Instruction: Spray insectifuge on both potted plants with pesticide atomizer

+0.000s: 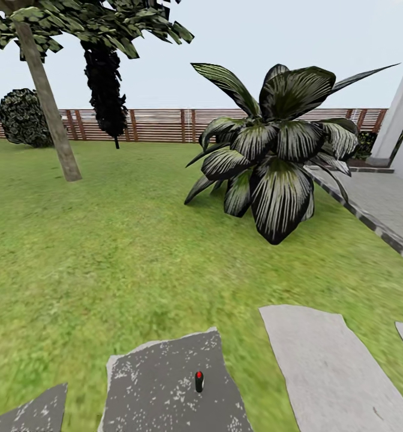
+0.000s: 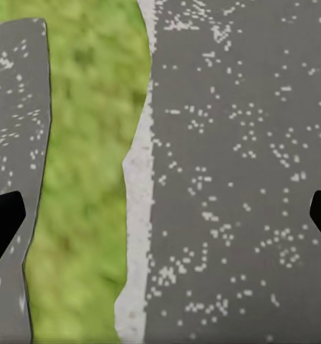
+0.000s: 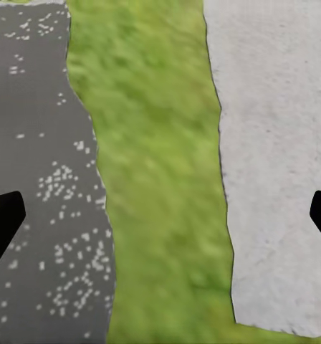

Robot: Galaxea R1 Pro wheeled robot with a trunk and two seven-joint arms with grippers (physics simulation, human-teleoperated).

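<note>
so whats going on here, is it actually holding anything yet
Not yet. The robot is out in the garden, looking over a lawn. The pesticide atomizer stands upright and untouched on a dark speckled stone slab just in front of it. Both wrist views look down on stone and grass; the left gripper and the right gripper have their jaws spread wide with nothing between them. Ahead are a big striped-leaf bush, a palm trunk and a wooden fence.
</note>
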